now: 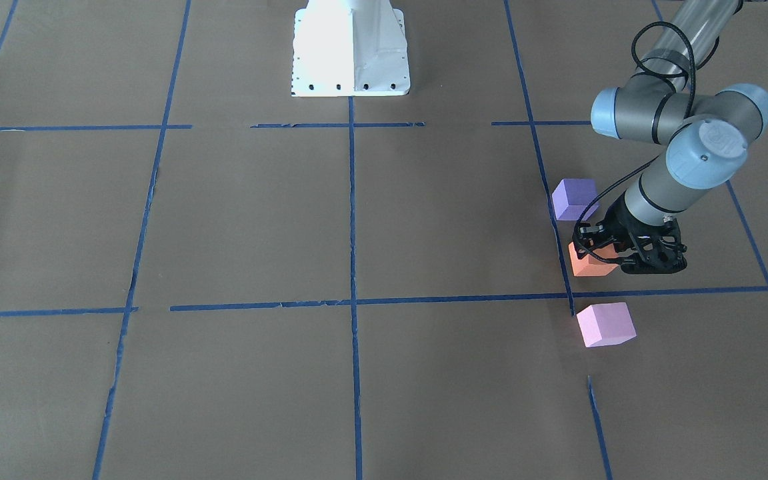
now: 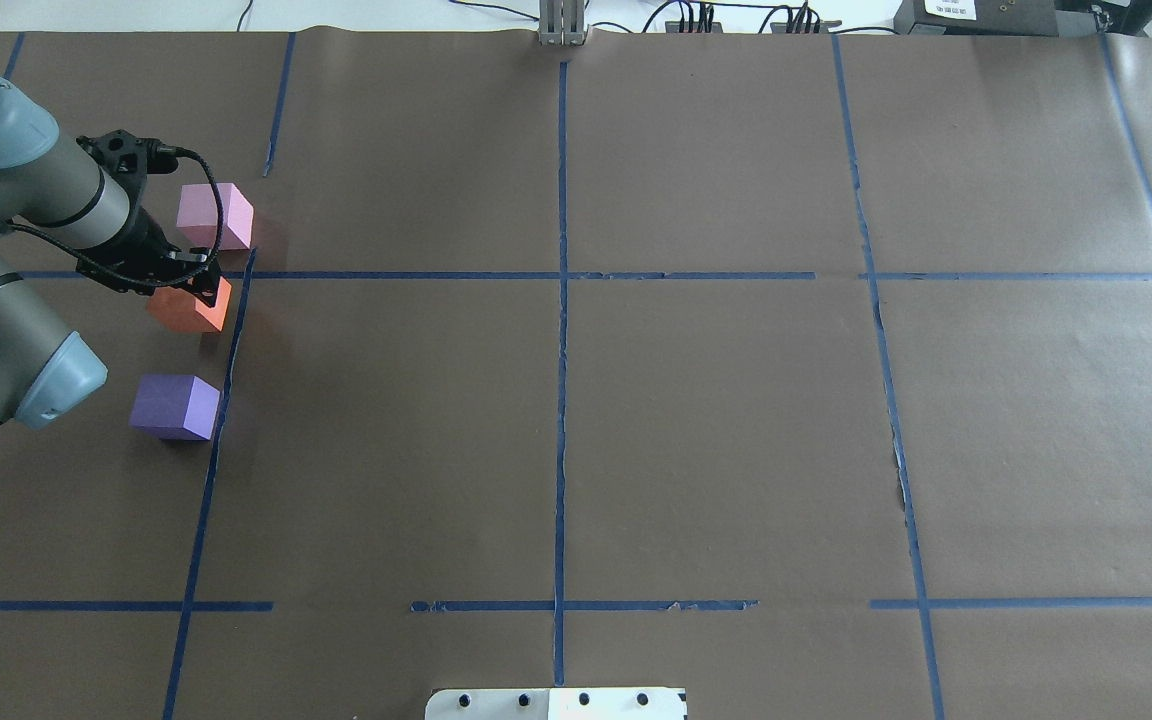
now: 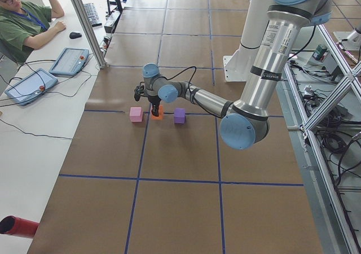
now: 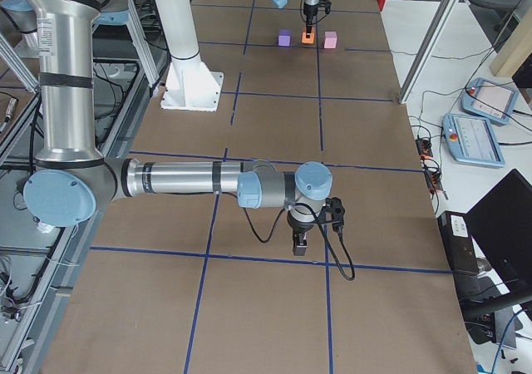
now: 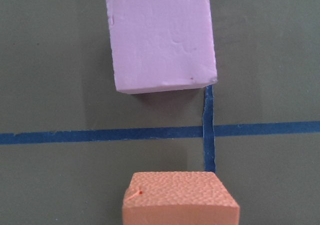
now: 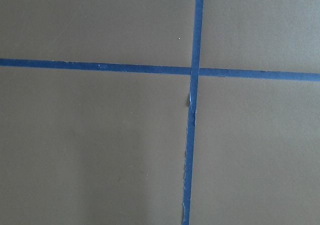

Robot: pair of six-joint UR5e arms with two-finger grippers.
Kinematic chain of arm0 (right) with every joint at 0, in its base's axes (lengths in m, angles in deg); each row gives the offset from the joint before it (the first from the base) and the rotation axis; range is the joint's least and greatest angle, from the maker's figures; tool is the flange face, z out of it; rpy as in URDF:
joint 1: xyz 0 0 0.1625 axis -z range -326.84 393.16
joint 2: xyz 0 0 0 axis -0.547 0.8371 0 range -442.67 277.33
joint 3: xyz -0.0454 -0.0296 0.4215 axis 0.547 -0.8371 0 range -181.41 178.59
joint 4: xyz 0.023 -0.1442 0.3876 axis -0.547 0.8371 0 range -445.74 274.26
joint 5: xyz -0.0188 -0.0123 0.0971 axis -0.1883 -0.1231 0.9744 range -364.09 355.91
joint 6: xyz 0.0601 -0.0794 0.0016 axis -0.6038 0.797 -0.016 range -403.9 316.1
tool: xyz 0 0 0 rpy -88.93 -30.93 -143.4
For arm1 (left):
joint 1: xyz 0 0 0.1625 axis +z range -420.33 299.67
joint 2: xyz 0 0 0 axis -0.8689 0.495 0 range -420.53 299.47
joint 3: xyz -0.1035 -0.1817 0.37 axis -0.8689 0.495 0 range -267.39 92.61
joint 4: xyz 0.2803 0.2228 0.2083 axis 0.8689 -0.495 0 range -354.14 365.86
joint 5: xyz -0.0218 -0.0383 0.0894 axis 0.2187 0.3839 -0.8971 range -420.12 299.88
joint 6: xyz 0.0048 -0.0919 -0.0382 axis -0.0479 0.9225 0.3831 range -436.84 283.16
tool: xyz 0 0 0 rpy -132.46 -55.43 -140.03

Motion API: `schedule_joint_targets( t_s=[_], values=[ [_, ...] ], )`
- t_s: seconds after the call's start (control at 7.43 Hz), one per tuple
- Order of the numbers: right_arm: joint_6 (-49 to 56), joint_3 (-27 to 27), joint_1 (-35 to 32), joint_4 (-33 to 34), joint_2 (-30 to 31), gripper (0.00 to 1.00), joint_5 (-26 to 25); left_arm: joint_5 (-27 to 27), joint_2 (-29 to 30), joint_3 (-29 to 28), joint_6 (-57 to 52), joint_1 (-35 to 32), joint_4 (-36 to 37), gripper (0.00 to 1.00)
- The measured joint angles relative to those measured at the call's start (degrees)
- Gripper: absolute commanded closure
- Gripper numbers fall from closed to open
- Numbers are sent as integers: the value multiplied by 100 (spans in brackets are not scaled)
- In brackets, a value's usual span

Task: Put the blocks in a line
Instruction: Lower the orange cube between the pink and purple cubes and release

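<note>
On the brown table (image 2: 636, 450), left claw (image 2: 194, 285) was down over orange block (image 2: 181, 312); it gripped the block. Purple block (image 2: 174, 405) and pink block (image 2: 214, 214) flanked it, apart, roughly lined. Right claw (image 4: 300, 244): open or closed, cannot tell.

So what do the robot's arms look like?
Both arms are shiny silver-grey tubes joined by round joints with light blue caps. On the left arm, the left gripper is black, and a black looping cable runs along it. The right arm looks the same: the right gripper is black too, with a black dangling cable. No sleeves, and no markings I can read.
</note>
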Motion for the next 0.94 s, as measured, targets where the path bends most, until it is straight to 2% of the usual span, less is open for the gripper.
schedule_joint_targets(
  t_s=[0.13, 0.27, 0.4, 0.54, 0.67, 0.94],
  values=[
    [0, -1, 0, 0, 1, 0, -3, 6, -24, 3, 29, -1, 1, 100],
    [0, 0, -1, 0, 3, 0, -5, 6, -37, 5, 37, 5, 2, 93],
    [0, 1, -2, 0, 2, 0, -6, 3, -40, 7, 36, 17, 1, 62],
    [0, 2, -2, 0, 3, 0, -6, 1, -43, 9, 31, 28, 1, 8],
    [0, 2, -2, 0, 3, 0, -7, 2, -43, 17, 21, 34, 2, 0],
    [0, -3, -2, 0, 4, 0, -7, 8, -44, 26, -5, 39, 2, 0]
  ],
)
